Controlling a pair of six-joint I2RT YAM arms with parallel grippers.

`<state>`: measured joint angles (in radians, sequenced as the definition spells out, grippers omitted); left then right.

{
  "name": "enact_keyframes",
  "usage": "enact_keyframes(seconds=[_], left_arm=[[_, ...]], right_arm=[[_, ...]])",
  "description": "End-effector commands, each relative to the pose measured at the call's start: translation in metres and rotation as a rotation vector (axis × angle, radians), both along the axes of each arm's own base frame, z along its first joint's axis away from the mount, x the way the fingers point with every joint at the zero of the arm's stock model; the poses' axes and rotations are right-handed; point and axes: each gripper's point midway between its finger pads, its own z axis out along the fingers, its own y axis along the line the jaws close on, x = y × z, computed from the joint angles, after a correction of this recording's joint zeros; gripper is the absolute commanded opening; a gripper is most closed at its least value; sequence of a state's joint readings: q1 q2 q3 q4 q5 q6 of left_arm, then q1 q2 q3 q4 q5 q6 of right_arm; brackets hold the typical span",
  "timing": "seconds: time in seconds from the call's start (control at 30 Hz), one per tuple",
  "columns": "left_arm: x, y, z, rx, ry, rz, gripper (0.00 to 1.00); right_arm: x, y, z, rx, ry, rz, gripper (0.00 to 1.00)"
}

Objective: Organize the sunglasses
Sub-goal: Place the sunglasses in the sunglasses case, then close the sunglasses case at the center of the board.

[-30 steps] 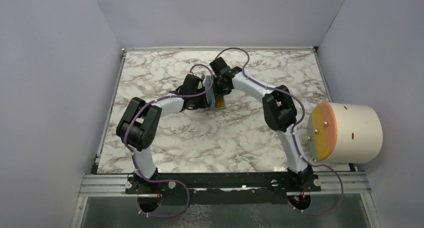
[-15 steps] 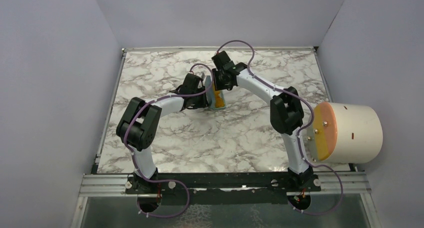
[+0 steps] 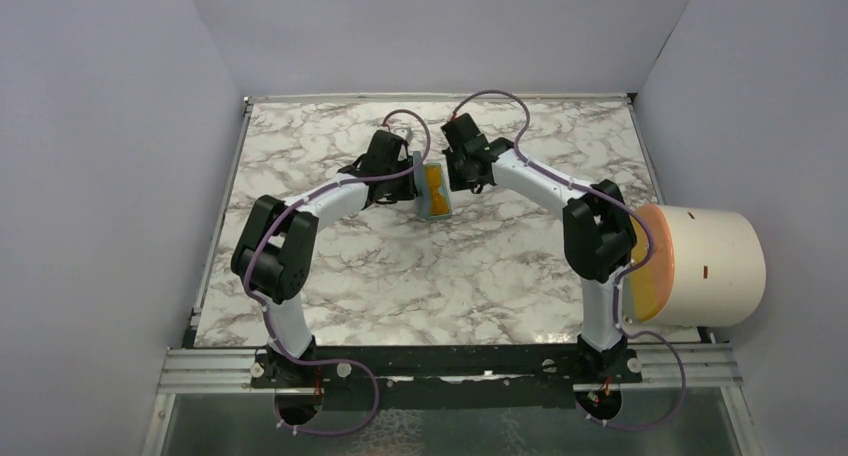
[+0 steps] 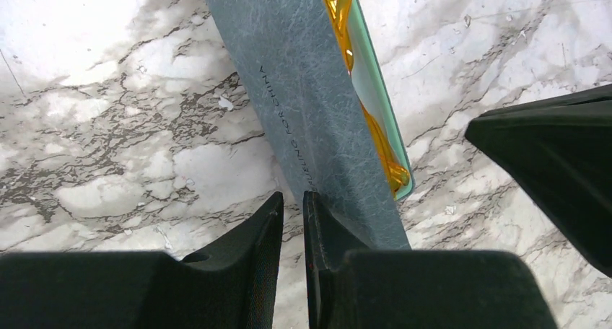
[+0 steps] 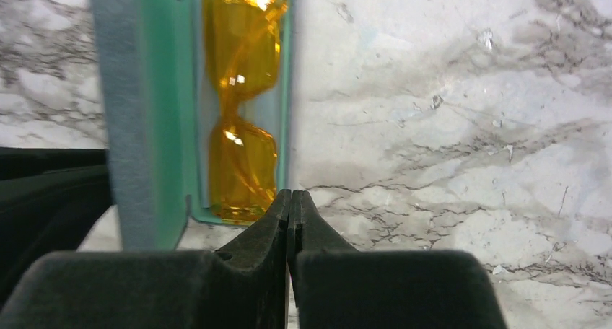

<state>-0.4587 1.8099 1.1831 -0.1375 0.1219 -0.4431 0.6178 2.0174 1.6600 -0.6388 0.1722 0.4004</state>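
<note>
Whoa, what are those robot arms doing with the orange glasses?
They are putting the sunglasses away. The orange sunglasses lie inside the open case on the marble table. The left end effector is slightly open beside the case's blue-grey lid, with nothing in it. The right end effector is shut with nothing in it, close to one end of the case. The case is not closed yet.

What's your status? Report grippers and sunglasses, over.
Left gripper slightly open, empty, beside case flap. Right gripper shut, empty, beside case. Sunglasses inside open case. No obstruction seen.
</note>
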Motion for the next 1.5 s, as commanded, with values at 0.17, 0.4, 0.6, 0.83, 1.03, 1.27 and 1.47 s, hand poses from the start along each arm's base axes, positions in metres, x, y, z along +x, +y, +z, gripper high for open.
enact_keyframes(seconds=[0.17,0.4,0.6,0.83,1.03,1.27,1.47], left_arm=[[0.006,-0.001,0.021,0.005,-0.038,-0.002,0.19],[0.008,-0.006,0.024,-0.011,-0.036,-0.004,0.19],[0.009,-0.005,0.021,-0.008,-0.03,-0.002,0.2],[0.01,-0.007,0.02,-0.008,-0.027,-0.004,0.2],[0.011,-0.008,0.02,-0.01,-0.027,-0.007,0.19],[0.01,-0.015,0.016,-0.01,-0.019,-0.023,0.19],[0.006,-0.029,0.01,-0.002,-0.011,-0.052,0.19]], right_arm=[[0.017,-0.016,-0.037,0.064,0.018,-0.046,0.01],[0.021,-0.005,-0.05,0.177,0.056,-0.008,0.01],[0.025,0.007,-0.052,0.28,0.067,0.04,0.01],[0.024,0.018,-0.061,0.353,0.108,0.073,0.01],[0.019,0.023,-0.066,0.41,0.144,0.091,0.01],[0.014,0.026,-0.072,0.432,0.17,0.115,0.01],[0.01,0.028,-0.075,0.439,0.185,0.135,0.01]])
